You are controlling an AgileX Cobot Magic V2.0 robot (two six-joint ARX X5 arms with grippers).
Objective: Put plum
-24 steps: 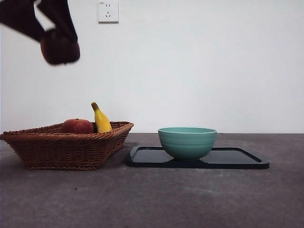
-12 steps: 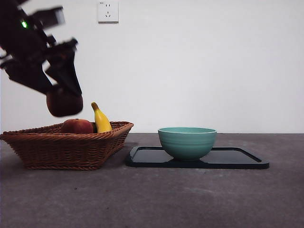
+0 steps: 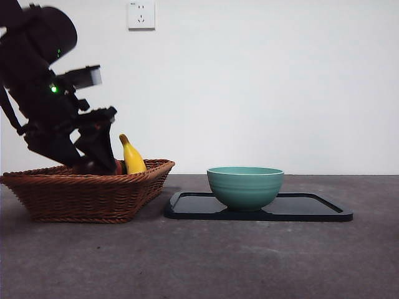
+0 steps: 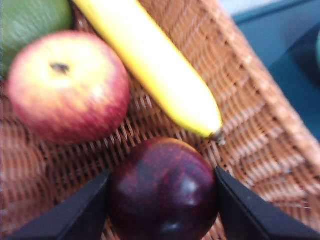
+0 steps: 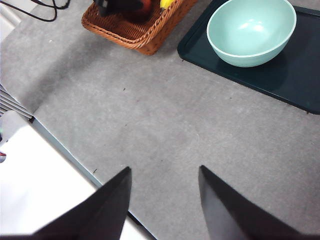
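My left gripper is shut on the plum, a dark maroon glossy round fruit, down inside the wicker basket. The plum sits next to the tip of the yellow banana and near the red-orange fruit. In the front view the left gripper reaches into the basket from the upper left, and the plum is partly hidden behind the rim. My right gripper is open and empty above the bare table.
A green fruit lies at the back of the basket. A teal bowl stands on a black tray right of the basket. The banana sticks up above the basket rim.
The left arm has come down from the top left with the plum, lowering it into the basket beside the banana. The red-orange fruit is now hidden behind the arm in the front view.
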